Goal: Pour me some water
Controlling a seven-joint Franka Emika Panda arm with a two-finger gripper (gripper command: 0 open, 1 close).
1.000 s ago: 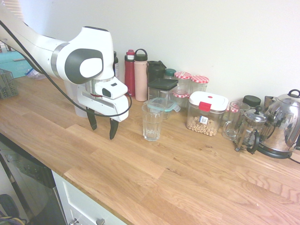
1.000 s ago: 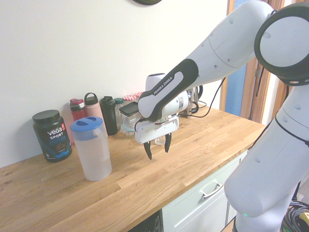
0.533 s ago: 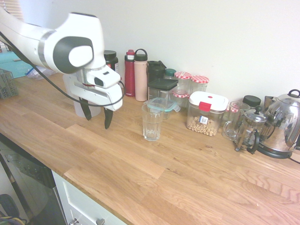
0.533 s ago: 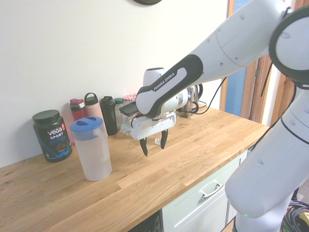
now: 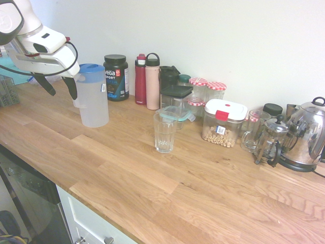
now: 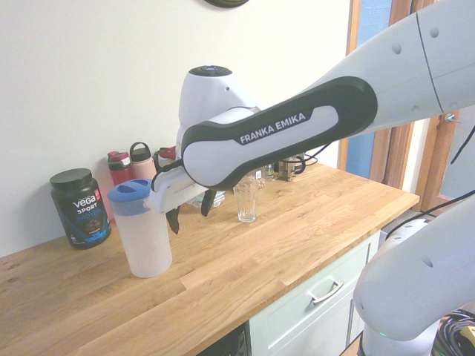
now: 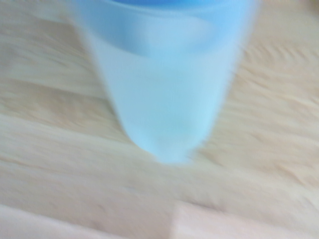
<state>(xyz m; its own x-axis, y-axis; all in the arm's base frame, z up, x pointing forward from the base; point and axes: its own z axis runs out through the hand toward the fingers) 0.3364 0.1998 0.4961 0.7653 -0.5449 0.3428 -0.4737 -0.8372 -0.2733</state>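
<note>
— What did the room look like?
— A long wooden countertop ran along a white wall, with bottles, jars and a steel kettle lined up at the back.
— And the water?
— In the frosted jug with the blue lid, upright on the counter. The claw hung just beside it, near the lid, fingers spread and empty. The wrist view was blurred, so contact was hard to judge; probably none.
— Any change?
— A second before, the claw hovered beside the empty glass; it had since swung across to the jug.
</note>
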